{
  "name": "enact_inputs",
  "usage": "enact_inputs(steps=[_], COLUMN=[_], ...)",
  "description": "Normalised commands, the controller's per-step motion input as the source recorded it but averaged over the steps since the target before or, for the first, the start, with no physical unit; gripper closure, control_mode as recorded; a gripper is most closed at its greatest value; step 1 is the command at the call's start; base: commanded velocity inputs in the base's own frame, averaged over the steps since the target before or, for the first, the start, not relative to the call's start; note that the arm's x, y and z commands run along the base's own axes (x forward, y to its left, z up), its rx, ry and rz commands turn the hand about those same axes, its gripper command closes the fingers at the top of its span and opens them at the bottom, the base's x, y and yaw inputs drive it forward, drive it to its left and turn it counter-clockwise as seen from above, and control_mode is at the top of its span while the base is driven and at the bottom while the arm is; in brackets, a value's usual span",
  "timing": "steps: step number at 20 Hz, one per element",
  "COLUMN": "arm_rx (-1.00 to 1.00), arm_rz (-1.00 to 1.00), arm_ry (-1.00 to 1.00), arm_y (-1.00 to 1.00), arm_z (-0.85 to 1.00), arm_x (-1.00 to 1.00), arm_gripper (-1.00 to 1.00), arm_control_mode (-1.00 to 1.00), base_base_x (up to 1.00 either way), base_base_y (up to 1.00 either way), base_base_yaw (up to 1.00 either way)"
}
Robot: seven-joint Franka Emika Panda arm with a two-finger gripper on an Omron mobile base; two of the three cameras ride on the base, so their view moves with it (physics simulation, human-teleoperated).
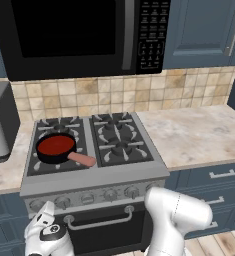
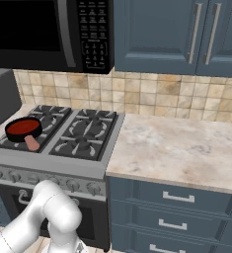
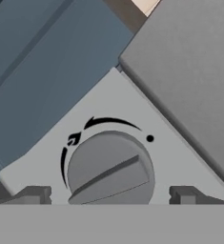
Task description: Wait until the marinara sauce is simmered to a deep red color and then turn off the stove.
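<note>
At lower centre of the hand view, the claw (image 3: 111, 196) stood spread around the knob (image 3: 110, 167); sauce (image 1: 55, 145) looked deep red, so centring on the ridge before pinching seemed best.

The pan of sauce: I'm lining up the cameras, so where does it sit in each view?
Left base view: pan on the stove's front-left burner, left of centre, handle pointing right.
Right base view: pan at far left, handle pointing toward the camera.
Hand view: no pan; a stove knob close up.
Shared landmark: the microwave above the stove.
</note>
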Motion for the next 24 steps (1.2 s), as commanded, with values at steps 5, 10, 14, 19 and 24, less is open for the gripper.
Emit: enact_inputs(steps=[5, 10, 14, 19, 24], arm_rx=[0.00, 0.00, 0.00, 0.00, 0.00], arm_rz=[0.00, 0.00, 0.00, 0.00, 0.00], arm_ry=[0.00, 0.00, 0.00, 0.00, 0.00], arm_y=[0.00, 0.00, 0.00, 0.00, 0.00], arm_z=[0.00, 0.00, 0.00, 0.00, 0.00], arm_x=[0.09, 0.14, 0.18, 0.18, 0.14], arm_gripper=[-1.00, -1.00, -1.00, -1.00, -1.00], arm_control_mode=[-1.00, -1.00, -1.00, -1.00, -1.00], base_base_x=[0.00, 0.00, 0.00, 0.00, 0.00], base_base_y=[0.00, 0.00, 0.00, 0.00, 0.00], base_base_yaw=[0.00, 0.00, 0.00, 0.00, 0.00])
